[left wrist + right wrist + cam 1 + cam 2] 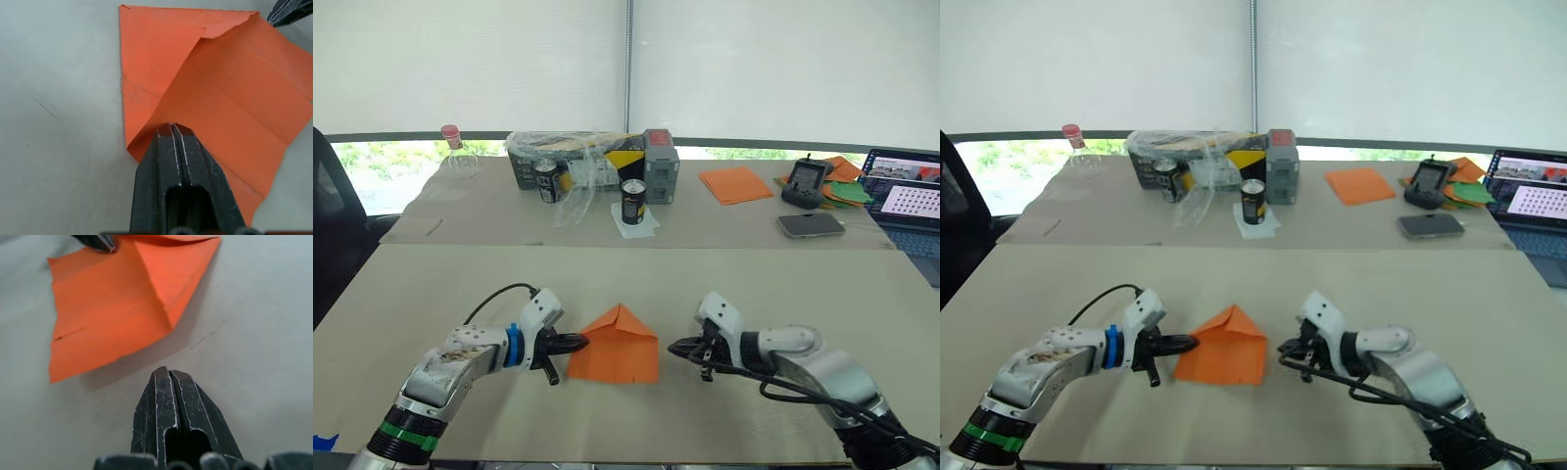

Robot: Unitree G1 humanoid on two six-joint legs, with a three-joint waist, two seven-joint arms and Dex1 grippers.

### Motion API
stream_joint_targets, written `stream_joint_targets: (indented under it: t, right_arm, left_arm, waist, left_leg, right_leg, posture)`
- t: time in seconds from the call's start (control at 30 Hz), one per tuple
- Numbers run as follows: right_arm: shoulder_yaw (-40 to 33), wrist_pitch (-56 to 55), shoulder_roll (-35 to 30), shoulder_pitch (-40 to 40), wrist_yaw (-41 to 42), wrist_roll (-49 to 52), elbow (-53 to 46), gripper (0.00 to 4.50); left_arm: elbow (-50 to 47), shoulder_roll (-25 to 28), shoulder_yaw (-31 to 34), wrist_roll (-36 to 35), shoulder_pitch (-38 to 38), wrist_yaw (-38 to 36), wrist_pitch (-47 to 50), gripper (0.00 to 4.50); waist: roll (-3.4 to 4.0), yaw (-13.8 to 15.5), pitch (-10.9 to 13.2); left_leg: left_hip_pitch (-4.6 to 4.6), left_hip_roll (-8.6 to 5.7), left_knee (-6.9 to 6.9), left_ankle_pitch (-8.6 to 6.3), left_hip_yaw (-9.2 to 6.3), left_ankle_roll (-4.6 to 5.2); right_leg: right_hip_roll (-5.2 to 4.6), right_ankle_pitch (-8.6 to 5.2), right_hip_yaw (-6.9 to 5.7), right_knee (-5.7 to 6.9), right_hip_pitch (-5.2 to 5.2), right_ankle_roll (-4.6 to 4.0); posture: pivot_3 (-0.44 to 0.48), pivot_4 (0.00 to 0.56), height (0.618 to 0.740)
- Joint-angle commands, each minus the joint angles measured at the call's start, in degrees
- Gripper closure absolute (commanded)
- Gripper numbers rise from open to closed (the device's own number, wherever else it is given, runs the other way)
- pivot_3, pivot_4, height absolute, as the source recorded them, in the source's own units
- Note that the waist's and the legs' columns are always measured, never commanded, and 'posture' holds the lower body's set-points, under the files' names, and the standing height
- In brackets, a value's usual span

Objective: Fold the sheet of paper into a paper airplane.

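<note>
Nose folds made; sheet of paper [615, 348] lies flat on the worktop [636, 274].
Left pincer [578, 343], closed and empty, presses the sheet's left edge; right pincer [677, 347], closed and empty, waits just beside. Align edges before creasing.

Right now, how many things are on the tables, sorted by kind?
Folded orange paper sheet: 1
Other paper piles: 2
Cans: 2
Phone: 1
Handheld controller: 1
Laptop: 1
Grey box: 1
Bottle: 1
Black-and-yellow box: 1
Total: 11
</note>
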Motion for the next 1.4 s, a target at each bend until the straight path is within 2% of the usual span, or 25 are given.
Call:
stream_joint_targets:
  t: [0.03,0.27,0.57,0.73,0.83,0.9,1.03,1.2,1.4]
  right_arm:
    - [-0.2,-0.7,2.3,-0.2,-0.8,1.3,0.0,4.50]
    - [-0.3,-1.7,7.0,-3.2,-0.7,2.5,0.1,4.50]
    - [-0.4,-1.3,7.7,-4.3,-0.3,3.5,0.0,4.50]
    - [0.1,-1.7,7.4,-4.0,-0.3,3.4,0.6,4.50]
    - [0.7,-2.1,7.3,-4.0,-0.2,3.0,1.3,4.50]
    - [1.0,-2.2,7.4,-4.1,-0.2,2.8,1.6,4.50]
    - [1.4,-2.4,7.6,-4.5,-0.6,2.6,2.1,4.50]
    - [1.3,-2.3,8.0,-5.0,-1.2,2.5,2.1,4.50]
    - [1.8,-1.8,8.2,-5.8,-1.6,2.6,2.0,4.50]
  left_arm:
    - [-0.1,-0.5,-1.5,1.5,0.9,0.9,0.2,4.48]
    - [-1.2,-1.0,-1.6,1.6,1.2,1.2,0.6,4.48]
    - [-4.0,-0.9,1.2,-1.3,1.5,0.0,1.6,4.48]
    - [-5.0,-2.4,8.3,-9.5,-1.6,-2.9,1.6,4.48]
    - [-0.6,-3.9,14.5,-12.8,-5.9,-1.1,1.6,4.48]
    - [1.7,-4.5,16.3,-13.2,-8.0,1.3,3.0,4.48]
    - [5.4,-4.4,12.8,-7.9,-10.6,3.3,0.6,4.48]
    - [6.3,-6.4,4.3,-1.3,-8.4,2.5,-4.9,4.48]
    - [7.1,-10.5,1.0,-0.5,-9.6,1.4,-6.5,4.48]
  waist:
    - [0.00,-0.1,0.0]
    - [0.01,-0.1,0.0]
    - [0.01,-0.2,0.0]
    - [0.01,-0.1,0.0]
    - [0.01,-0.1,0.0]
    - [0.01,-0.2,0.0]
    - [0.01,-0.3,0.0]
    - [0.01,-0.2,0.0]
    - [0.01,-0.1,0.0]
  left_leg:
    - [0.01,0.00,0.02,0.00,0.00,0.00]
    - [0.05,0.01,0.02,0.00,-0.01,0.00]
    - [0.04,0.02,0.02,0.00,-0.03,0.00]
    - [-0.02,0.02,0.04,0.00,-0.04,0.00]
    - [-0.03,0.02,0.10,0.00,-0.06,0.00]
    - [-0.03,0.03,0.22,0.00,-0.07,0.00]
    - [-0.04,0.01,0.25,0.00,-0.05,0.01]
    - [-0.11,0.00,0.28,0.00,-0.04,0.00]
    - [-0.17,0.00,0.38,0.00,-0.05,0.01]
  right_leg:
    - [0.00,0.00,0.00,0.01,0.01,0.00]
    - [0.02,0.00,0.00,0.06,0.02,0.00]
    - [0.03,0.00,-0.01,0.06,0.00,0.00]
    - [0.03,0.00,-0.03,0.06,-0.03,0.00]
    - [0.03,0.00,-0.04,0.07,-0.03,0.00]
    - [0.05,0.00,-0.06,0.13,-0.02,0.00]
    - [0.06,0.00,-0.02,0.12,-0.02,0.00]
    - [0.04,0.00,-0.02,0.11,-0.02,0.00]
    - [0.04,0.00,-0.03,0.09,-0.04,0.00]
  posture:
    - [0.000,0.150,0.740]
    - [0.000,0.150,0.740]
    - [0.000,0.150,0.740]
    - [0.000,0.150,0.740]
    - [0.000,0.150,0.740]
    - [0.000,0.150,0.740]
    - [0.000,0.150,0.740]
    - [0.000,0.150,0.740]
    - [0.000,0.150,0.740]
